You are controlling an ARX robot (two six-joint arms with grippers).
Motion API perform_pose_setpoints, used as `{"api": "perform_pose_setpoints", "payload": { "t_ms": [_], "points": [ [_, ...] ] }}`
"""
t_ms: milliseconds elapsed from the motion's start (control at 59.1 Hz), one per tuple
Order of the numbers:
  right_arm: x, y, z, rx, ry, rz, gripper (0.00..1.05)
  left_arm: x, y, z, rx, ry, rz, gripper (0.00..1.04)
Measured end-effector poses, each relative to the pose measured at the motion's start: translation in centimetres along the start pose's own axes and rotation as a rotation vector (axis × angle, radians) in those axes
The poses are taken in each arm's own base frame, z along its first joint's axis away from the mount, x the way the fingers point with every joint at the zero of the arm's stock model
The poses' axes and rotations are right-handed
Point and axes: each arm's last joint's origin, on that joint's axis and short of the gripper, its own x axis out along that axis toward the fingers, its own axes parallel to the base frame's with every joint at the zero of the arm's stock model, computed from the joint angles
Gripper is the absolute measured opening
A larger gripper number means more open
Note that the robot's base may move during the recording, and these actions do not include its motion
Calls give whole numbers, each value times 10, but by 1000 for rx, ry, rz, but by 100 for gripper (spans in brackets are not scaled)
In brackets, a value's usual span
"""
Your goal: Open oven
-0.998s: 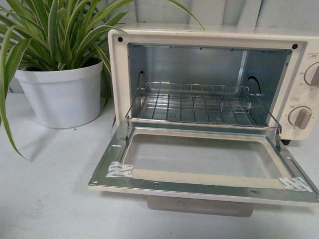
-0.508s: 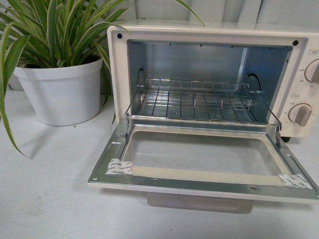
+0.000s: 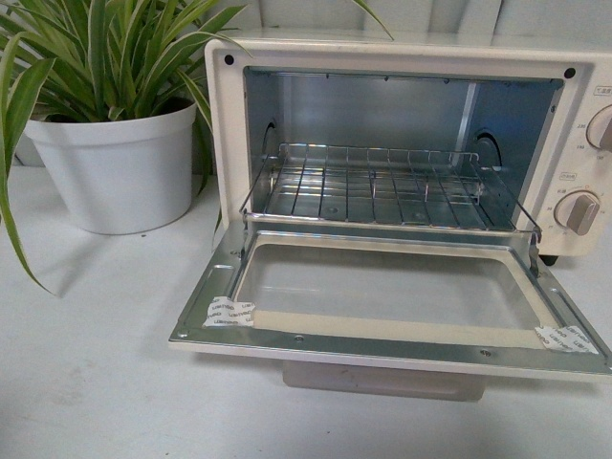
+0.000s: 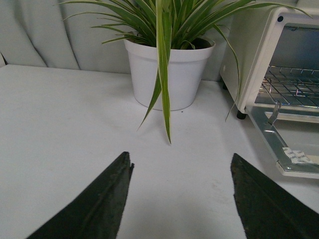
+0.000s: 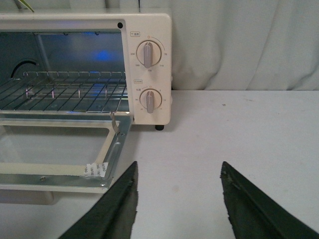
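Observation:
The cream-white oven [image 3: 229,115] stands on the white table with its glass door [image 3: 387,292] folded down flat toward me. The wire rack [image 3: 378,196] and metal cavity show inside. Two knobs [image 3: 579,210] sit on its right panel. No gripper shows in the front view. My left gripper [image 4: 180,162] is open and empty over bare table, left of the oven [image 4: 251,55]. My right gripper [image 5: 178,169] is open and empty over the table, beside the door's right corner [image 5: 99,172] and below the knobs [image 5: 149,102].
A spider plant in a white pot [image 3: 120,172] stands left of the oven, its leaves reaching the oven's side; it also shows in the left wrist view [image 4: 169,74]. A pale curtain [image 5: 239,45] hangs behind. The table [image 3: 86,382] is white.
The front view has shifted slightly, so the oven and plant sit a little higher in the frame. The door stays folded down.

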Motion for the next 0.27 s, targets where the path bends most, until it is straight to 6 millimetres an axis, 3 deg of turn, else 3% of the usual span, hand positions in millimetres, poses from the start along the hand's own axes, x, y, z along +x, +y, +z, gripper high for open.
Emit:
{"api": "perform_pose_setpoints", "payload": {
  "t_ms": [135,169,271],
  "points": [
    [0,0,0,0,0,0,90,0,0,0,1,0,0,100],
    [0,0,0,1,0,0,97,0,0,0,2,0,0,99],
    [0,0,0,0,0,0,95,0,0,0,2,0,0,98]
  ]
}}
